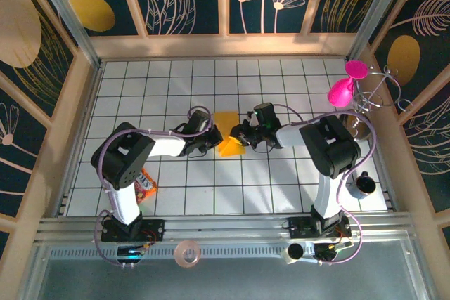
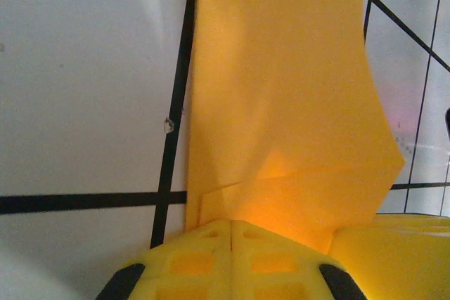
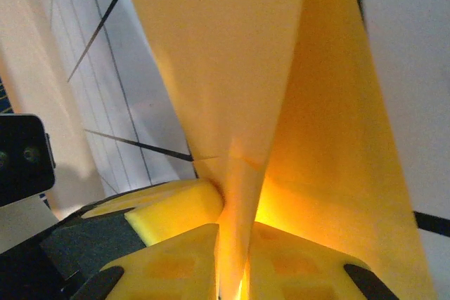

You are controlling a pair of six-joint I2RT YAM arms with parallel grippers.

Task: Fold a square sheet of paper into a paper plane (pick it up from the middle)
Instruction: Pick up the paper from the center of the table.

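The orange-yellow sheet of paper [image 1: 228, 131] stands folded and lifted at the middle of the tiled table, between both grippers. My left gripper [image 1: 213, 138] is shut on its left edge. In the left wrist view the fingertips [image 2: 232, 224] meet with the paper [image 2: 281, 103] rising beyond them, a crease running near the tips. My right gripper [image 1: 244, 135] is closing around a raised fold from the right. In the right wrist view that fold [image 3: 232, 54] runs down between the yellow pads [image 3: 235, 233], which are closing on it. The left gripper's finger [image 3: 176, 209] lies just beside them.
A multicoloured snack packet [image 1: 144, 186] lies by the left arm's base. A pink balloon-like figure [image 1: 344, 89] and a wire stand [image 1: 376, 96] are at the back right. A dark mug [image 1: 364, 185] sits near the right edge, and a tape roll [image 1: 188, 253] lies on the front rail.
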